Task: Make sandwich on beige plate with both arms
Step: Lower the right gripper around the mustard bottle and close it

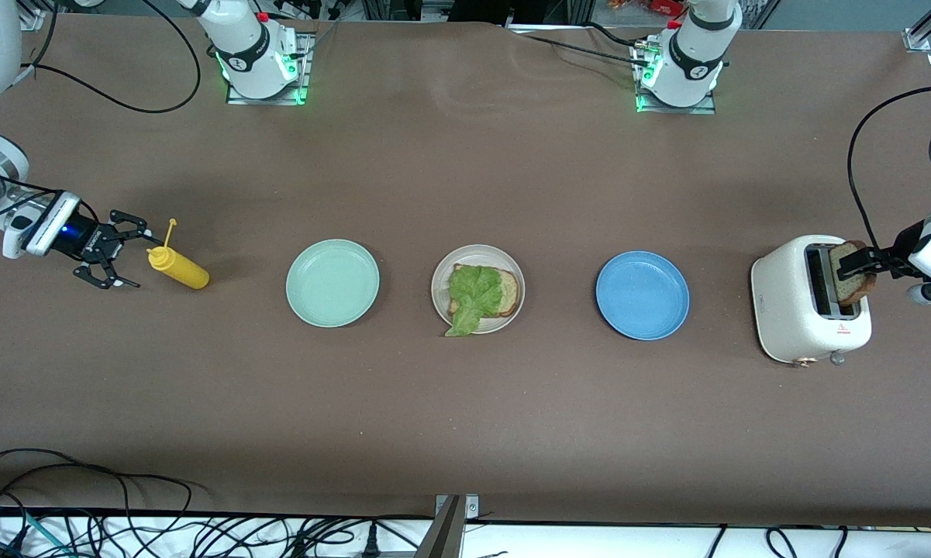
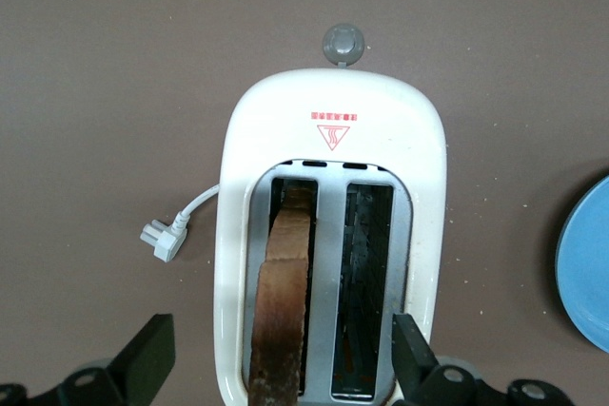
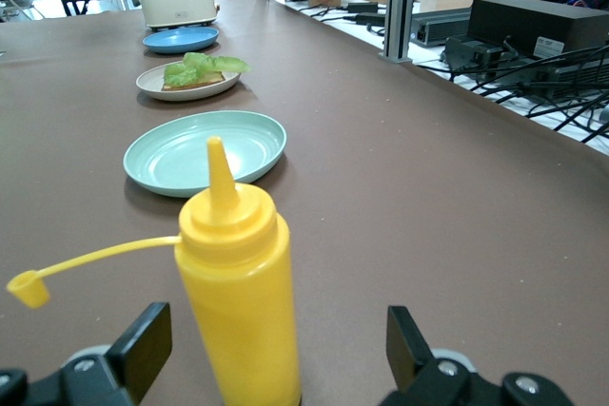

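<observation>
- Brown tabletop [image 1: 465,403] with a row of plates across the middle, arm bases along one edge, and a tangle of cables hanging off the edge nearest the front camera.
- The beige plate [image 1: 443,273] sits dead center in that row. On it is one bread slice [image 1: 505,293] with a ruffled lettuce leaf [image 1: 471,298] on top, the leaf spilling over the plate's rim on the front-camera side. No top slice on it yet, so the sandwich is only half built.
- A mint-green plate [image 1: 332,283] sits beside it toward the right arm's end, a blue plate [image 1: 642,295] toward the left arm's end. Both are well apart from the beige one.
- Past the blue plate, at the left arm's end, is a white toaster [image 1: 798,310] with a second bread slice [image 1: 853,275] standing upright in one slot; the other slot looks empty. Its loose plug [image 2: 162,238] lies on the tabletop next to it.
- Left gripper [image 2: 284,368] is right over the toaster, fingers spread on either side of that standing slice, not squeezing it as far as I can see.
- Right gripper [image 1: 116,258] is down at the right arm's end, fingers spread wide around a yellow squeeze bottle [image 1: 178,267] that stands upright, cap [image 3: 27,288] off and dangling on its tether. No contact that I can make out.
</observation>
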{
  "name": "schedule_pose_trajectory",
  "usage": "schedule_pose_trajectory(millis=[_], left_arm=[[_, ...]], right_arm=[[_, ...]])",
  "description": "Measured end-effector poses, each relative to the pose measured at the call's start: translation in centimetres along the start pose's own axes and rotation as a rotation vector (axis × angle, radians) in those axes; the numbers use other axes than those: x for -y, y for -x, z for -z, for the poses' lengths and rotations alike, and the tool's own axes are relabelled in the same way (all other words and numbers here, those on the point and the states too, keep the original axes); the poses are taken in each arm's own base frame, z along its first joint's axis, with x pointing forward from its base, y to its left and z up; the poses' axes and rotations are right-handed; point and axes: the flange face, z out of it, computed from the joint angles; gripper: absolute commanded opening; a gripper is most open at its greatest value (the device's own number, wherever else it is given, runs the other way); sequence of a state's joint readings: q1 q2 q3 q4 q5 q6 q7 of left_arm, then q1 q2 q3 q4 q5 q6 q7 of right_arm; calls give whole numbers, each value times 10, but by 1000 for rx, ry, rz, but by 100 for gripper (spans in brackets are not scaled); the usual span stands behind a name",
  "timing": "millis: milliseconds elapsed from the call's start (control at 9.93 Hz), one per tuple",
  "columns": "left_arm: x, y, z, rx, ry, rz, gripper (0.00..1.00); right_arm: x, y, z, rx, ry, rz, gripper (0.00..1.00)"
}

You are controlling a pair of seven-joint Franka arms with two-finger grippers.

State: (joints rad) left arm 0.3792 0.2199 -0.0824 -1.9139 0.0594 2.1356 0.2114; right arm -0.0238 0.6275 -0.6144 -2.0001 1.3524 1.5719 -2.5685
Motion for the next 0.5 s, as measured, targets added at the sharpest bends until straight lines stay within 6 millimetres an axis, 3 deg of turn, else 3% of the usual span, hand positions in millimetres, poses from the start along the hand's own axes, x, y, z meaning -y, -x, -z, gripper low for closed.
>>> schedule_pose_trajectory(millis=[302, 504], left_arm=[[0, 0, -1, 4, 1, 0, 100], [0, 0, -2, 6, 2, 0, 100]], right_arm=[[1, 0, -11, -13, -16, -1, 100], [8, 7, -29, -36, -30, -24, 100]])
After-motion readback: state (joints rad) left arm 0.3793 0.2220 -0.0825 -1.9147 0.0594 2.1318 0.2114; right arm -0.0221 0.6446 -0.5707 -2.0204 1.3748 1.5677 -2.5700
